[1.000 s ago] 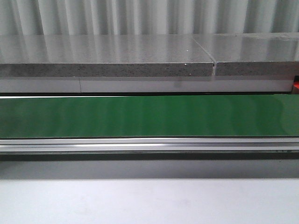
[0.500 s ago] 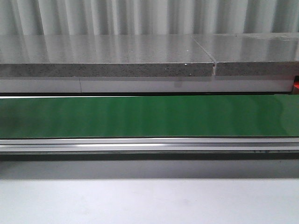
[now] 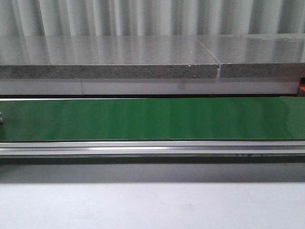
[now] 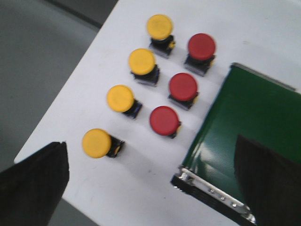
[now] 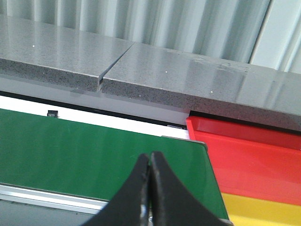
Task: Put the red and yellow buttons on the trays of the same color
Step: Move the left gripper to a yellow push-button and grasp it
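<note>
On my right wrist camera the right gripper [image 5: 150, 165] has its two dark fingers pressed together tip to tip, holding nothing, and it hangs over the near side of the green conveyor belt [image 5: 94, 150]. On my left wrist camera the left gripper [image 4: 155, 179] is spread wide, one finger [image 4: 33, 183] and the other [image 4: 268, 179] far apart with nothing between them, poised above the white table [image 4: 94, 188] at the belt's end. Taking the belt as my landmark: just past its right end I see the red tray [image 5: 254, 160], its shown part holding nothing, and beside that, on the side nearer me, the yellow tray [image 5: 263, 209], of which I get only a strip, also bare. Off the belt's left end, all seven buttons stand on the white table in two rows: the red buttons [image 4: 183, 86], three of them, in the row nearer the belt, and the yellow buttons [image 4: 142, 61], four, in the row farther from it, each apart from its neighbours. The lowest yellow one sits near the table's edge. A metal rail [image 3: 152, 148] runs along the belt's near side and a grey stone ledge [image 3: 109, 57] stands behind it. In the front view the belt surface lies bare but for a small tip, likely of my left gripper, at the far left edge, and no more of either arm shows there.
</note>
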Motion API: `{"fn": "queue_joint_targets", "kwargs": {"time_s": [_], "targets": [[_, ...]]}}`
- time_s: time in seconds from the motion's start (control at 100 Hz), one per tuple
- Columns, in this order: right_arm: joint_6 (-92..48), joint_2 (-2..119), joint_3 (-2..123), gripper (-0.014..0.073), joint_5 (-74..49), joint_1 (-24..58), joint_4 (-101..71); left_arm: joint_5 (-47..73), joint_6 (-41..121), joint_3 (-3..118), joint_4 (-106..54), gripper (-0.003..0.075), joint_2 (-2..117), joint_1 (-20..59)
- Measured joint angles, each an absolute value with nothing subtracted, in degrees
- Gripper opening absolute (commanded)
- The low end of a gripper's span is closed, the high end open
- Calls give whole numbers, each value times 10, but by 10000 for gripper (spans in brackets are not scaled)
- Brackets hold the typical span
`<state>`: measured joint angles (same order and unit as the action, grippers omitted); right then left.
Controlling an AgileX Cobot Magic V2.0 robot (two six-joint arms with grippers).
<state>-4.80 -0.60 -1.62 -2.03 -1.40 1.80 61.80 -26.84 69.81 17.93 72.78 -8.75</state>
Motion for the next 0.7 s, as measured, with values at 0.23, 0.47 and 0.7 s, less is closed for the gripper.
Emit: {"fn": "queue_joint_targets", "kwargs": {"time_s": [0.23,0.47,0.7], "targets": [[-48,-6,-16,-67,-20,-14,18,574,-310,593,194,655,726,-181],[-48,-6,-16,-67,-20,-14,18,518,-314,516,196,655,726,-254],[-48,-6,-16,-67,-20,-14,18,475,-314,507,202,655,744,-267]]}}
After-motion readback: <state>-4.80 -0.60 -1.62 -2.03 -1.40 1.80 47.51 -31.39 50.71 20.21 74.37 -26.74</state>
